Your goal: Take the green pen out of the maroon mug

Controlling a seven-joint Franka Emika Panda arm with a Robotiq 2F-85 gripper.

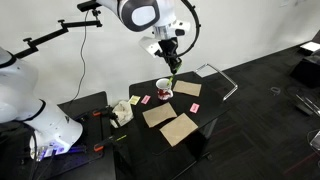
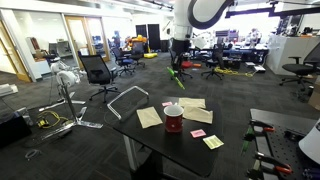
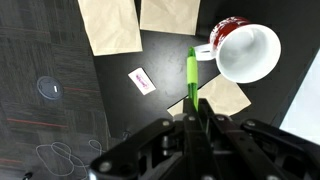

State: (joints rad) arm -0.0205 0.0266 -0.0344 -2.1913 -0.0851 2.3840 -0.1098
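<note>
My gripper point(image 3: 192, 108) is shut on the green pen point(image 3: 191, 78), a thin bright yellow-green stick that points away from the jaws. The pen hangs in the air above the black table, clear of the maroon mug point(image 3: 243, 50), which stands upright with its white inside empty. In both exterior views the gripper point(image 1: 170, 63) point(image 2: 178, 62) holds the pen point(image 1: 172, 78) point(image 2: 175, 75) close to the mug point(image 1: 164, 88) point(image 2: 173, 118).
Flat tan cards point(image 3: 109, 24) point(image 3: 169, 14) point(image 3: 226, 96) and small pink squares point(image 3: 142, 81) lie on the black table point(image 1: 200, 115). A yellow-green note point(image 2: 212, 142) lies near the table edge. A metal frame point(image 2: 118, 96) and office chairs point(image 2: 97, 70) stand on the floor beyond.
</note>
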